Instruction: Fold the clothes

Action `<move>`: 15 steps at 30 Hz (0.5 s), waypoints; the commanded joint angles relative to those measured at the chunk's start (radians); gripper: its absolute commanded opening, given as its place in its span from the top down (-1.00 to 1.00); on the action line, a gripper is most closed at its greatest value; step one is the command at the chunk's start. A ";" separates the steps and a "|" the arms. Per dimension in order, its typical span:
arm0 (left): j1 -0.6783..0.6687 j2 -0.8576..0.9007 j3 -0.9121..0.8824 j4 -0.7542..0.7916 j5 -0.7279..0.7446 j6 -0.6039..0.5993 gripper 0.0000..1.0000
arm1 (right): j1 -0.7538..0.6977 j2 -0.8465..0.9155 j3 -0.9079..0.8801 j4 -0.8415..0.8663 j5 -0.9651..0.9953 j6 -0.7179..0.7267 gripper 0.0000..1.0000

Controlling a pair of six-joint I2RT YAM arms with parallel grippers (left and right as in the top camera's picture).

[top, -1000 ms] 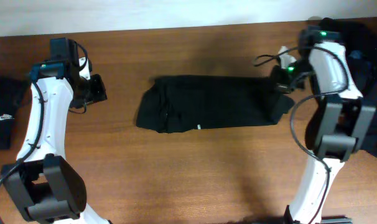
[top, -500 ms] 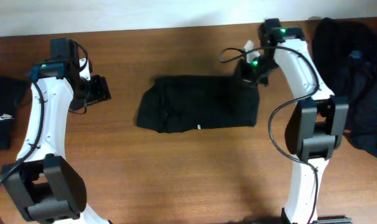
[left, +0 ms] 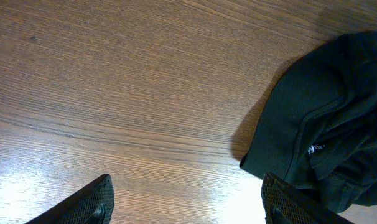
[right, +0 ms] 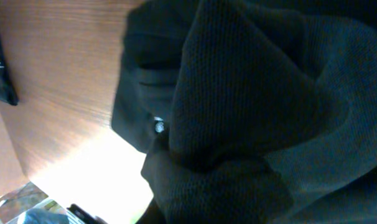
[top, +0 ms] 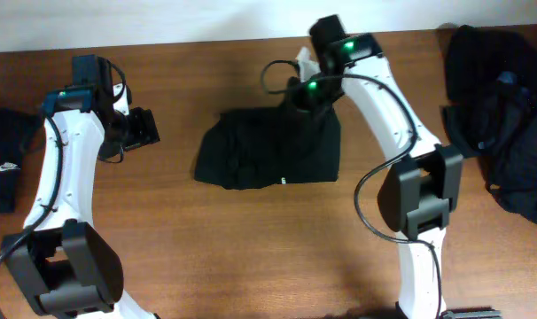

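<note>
- Sweeping toward 9 o'clock, the right gripper stays clamped on bunched cloth and has carried one end of the black T-shirt back over itself. The strip at table centre is now much shorter.
- The left gripper, at the shirt's 9 o'clock, has spread its fingers apart over the bare wood-grain table.
- A crosswise fold is still under way.
- The shirt is a soft, matte, limp knit, rumpled at its left end.
- A heap of dark clothes waits at 3 o'clock, and a folded black garment lies at 9 o'clock.
</note>
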 commanded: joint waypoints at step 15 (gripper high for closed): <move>0.003 -0.022 0.013 -0.015 0.003 -0.001 -0.52 | 0.165 -0.030 0.022 0.122 0.037 0.174 0.92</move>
